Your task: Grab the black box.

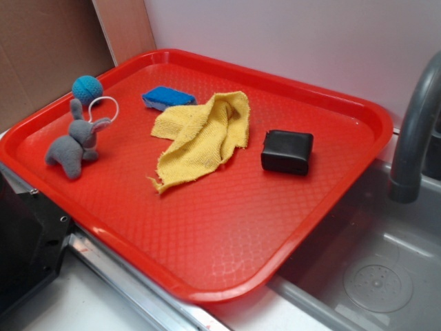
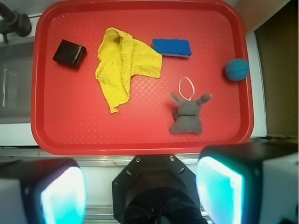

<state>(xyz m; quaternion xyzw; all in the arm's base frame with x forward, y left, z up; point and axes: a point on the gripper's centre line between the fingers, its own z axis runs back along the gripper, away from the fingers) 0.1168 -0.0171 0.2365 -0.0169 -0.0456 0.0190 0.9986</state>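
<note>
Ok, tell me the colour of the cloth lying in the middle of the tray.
Yellow. The cloth shows best in the wrist view.

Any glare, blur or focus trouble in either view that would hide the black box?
Exterior view: even light, black box sharp, soft shadows only. Wrist view: box clear though small; the tool fingers are close, blurred and glow cyan, covering the bottom edge, not the red tray.

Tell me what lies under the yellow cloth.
The cloth lies rumpled on the red tray, and mostly tray shows around its edges. Whatever its folds cover is hidden. The black box sits apart from it and the blue sponge at its edge, both uncovered.
</note>
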